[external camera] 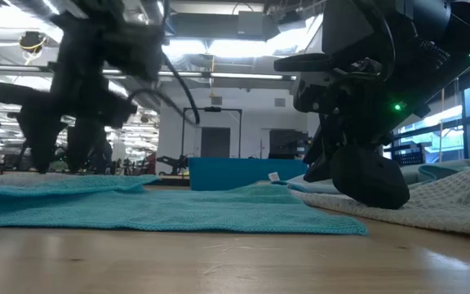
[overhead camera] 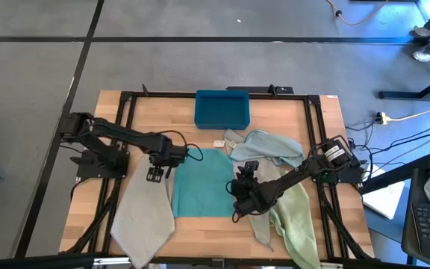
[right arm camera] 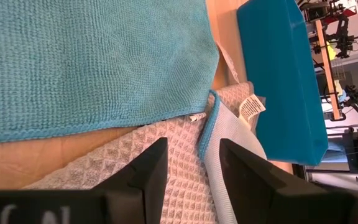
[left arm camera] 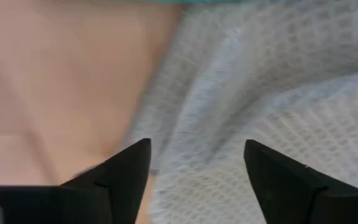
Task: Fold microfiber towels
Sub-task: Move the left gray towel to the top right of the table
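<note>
Lying flat on the wooden table [overhead camera: 321, 119], the square teal towel [overhead camera: 204, 183] is showing fine terry loops; the waffle-weave grey towel [overhead camera: 142, 213] is sprawling beside it. The left gripper [overhead camera: 155, 174] is hovering spread over that grey cloth; the right gripper [overhead camera: 242, 203] is hanging part-open, gripping cloth in the rumpled towel heap [overhead camera: 278, 187].

Teal towel [overhead camera: 204, 183] spread flat mid-table, grey-beige towel [overhead camera: 142, 213] left, pale blue towel [overhead camera: 271, 146] and pale green towel [overhead camera: 298, 220] crumpled right.

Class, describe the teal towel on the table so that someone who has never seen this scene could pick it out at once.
Start at the rigid blue bin at the table's far edge; the teal towel lies flat just in front of it, mid-table, between both arms. Its neighbours are a pale grey towel on the left and a crumpled pale heap on the right; it alone is deep teal and spread smooth.
</note>
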You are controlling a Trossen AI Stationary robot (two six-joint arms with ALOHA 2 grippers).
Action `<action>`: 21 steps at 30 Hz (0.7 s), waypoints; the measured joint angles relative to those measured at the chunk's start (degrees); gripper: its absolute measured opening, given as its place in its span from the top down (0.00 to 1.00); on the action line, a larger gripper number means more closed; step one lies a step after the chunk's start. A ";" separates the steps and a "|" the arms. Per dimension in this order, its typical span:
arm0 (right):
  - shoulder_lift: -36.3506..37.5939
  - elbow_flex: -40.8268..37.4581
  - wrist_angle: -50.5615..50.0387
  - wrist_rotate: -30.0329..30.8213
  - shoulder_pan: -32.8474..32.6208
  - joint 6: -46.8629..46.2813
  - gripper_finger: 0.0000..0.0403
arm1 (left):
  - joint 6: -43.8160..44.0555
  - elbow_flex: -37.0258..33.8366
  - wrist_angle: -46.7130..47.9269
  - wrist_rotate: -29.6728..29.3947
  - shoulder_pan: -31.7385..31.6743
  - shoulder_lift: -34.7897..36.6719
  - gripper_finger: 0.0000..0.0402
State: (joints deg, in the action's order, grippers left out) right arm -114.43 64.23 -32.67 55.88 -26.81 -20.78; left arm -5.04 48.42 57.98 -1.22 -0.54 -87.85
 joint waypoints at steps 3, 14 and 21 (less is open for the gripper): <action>0.00 0.00 -0.02 -0.02 0.00 -0.04 0.63 | -0.63 -0.04 0.10 3.01 -2.23 -2.83 0.31; -0.02 0.00 -1.91 -0.02 -0.72 -3.01 0.63 | -0.55 -0.04 9.25 -0.34 -3.68 -8.53 0.47; -0.02 0.00 -3.31 0.00 -0.79 -5.91 0.63 | 5.87 0.19 15.93 -0.73 0.33 -7.58 0.89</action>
State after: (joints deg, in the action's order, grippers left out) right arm -114.45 64.23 -35.98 55.88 -27.60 -26.69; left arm 0.83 48.61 73.90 -1.95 -0.21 -95.43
